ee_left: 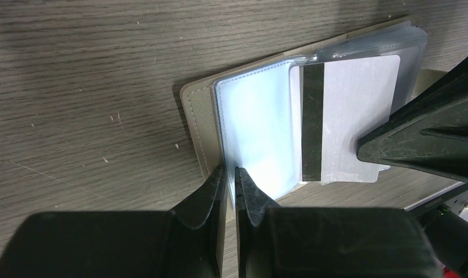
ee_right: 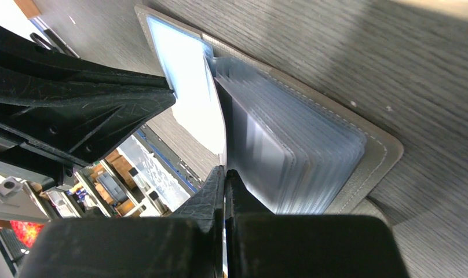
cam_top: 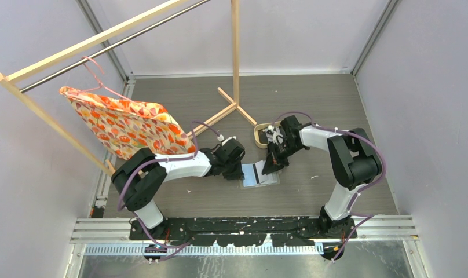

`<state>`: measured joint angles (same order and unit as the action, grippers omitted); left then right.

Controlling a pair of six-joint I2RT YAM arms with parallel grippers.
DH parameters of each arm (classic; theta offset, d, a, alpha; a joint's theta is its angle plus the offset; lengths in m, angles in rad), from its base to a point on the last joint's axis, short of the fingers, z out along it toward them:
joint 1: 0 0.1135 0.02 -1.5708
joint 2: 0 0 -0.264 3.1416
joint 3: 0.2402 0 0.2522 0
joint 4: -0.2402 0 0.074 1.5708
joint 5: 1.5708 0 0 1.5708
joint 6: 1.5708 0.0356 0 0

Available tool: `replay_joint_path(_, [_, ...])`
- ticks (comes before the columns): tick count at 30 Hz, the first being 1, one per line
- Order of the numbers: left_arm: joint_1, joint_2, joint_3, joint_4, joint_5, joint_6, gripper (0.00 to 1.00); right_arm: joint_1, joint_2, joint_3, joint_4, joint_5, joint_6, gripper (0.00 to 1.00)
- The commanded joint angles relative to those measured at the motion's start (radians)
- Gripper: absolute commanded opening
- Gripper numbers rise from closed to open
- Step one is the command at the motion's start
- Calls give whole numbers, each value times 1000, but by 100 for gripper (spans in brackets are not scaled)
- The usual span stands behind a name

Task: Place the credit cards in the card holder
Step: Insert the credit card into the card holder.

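The card holder [ee_left: 196, 119] lay open on the desk [cam_top: 313, 110], close to the middle of the near edge, between your two hands. Your left hand [ee_left: 231, 172] was closed down to a thin gap, pinching the left edge of one clear sleeve [ee_left: 255, 133]. Your right hand [ee_right: 225, 172] was clamped flat on a white credit card [ee_left: 353, 116] with a dark stripe, holding the side that faced the right edge of the desk.

The card's long axis ran front to back on the desk. Its free side faced the left edge and met the pinched sleeve. The coming move was to let go with both hands.

The left wrist view showed the card's face and where it overlapped the sleeve, but you could not tell whether the leading edge had entered the pocket. The right wrist view showed the card only edge-on, though it showed the fanned stack of spare sleeves [ee_right: 295, 156]. The top view was too small to show either detail.
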<state>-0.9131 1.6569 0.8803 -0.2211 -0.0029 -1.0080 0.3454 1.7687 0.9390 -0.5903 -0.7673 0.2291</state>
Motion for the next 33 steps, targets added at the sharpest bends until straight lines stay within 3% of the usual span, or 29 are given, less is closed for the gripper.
replay_joint_path(1, [-6, 30, -17, 15, 36, 14, 12, 4, 9, 23, 57, 69, 24, 1])
replay_joint_path(18, [-6, 39, -14, 23, 53, 20, 12, 64, 42, 36, 57, 100, 19, 5])
replay_joint_path(23, [-6, 35, -19, 30, 53, 20, 12, 93, 48, 67, 19, 132, -20, 12])
replay_joint_path(28, [-6, 23, -35, 53, 52, 17, 13, 121, 36, 107, -43, 193, -86, 30])
replay_joint_path(33, [-6, 16, -48, 74, 54, 20, 14, 158, 9, 125, -81, 262, -145, 36])
